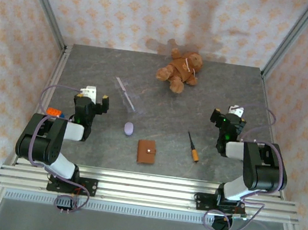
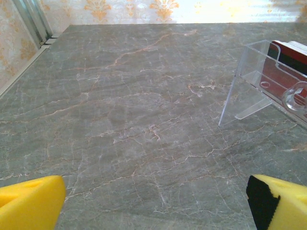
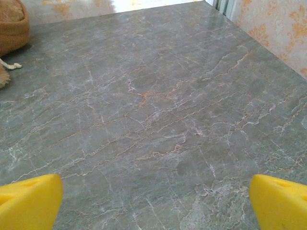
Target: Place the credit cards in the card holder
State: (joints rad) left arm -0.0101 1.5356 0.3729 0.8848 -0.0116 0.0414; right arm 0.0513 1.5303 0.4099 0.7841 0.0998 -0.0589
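The card holder (image 1: 146,151) is a small brown wallet, folded shut with its snap tab, lying flat near the table's front between the two arms. A clear plastic stand (image 1: 125,94) sits behind it to the left. In the left wrist view this stand (image 2: 249,91) holds flat credit cards (image 2: 290,60) that look dark red through the plastic. My left gripper (image 1: 94,100) hovers left of the stand, open (image 2: 153,206) over bare table. My right gripper (image 1: 227,119) is at the right side, open (image 3: 156,203), with nothing between its yellow fingers (image 3: 29,201).
A brown teddy bear (image 1: 178,70) lies at the back centre, its edge showing in the right wrist view (image 3: 12,24). A small lavender oval object (image 1: 128,128) lies left of the wallet. An orange-handled screwdriver (image 1: 194,147) lies to its right. Metal frame posts and patterned walls enclose the table.
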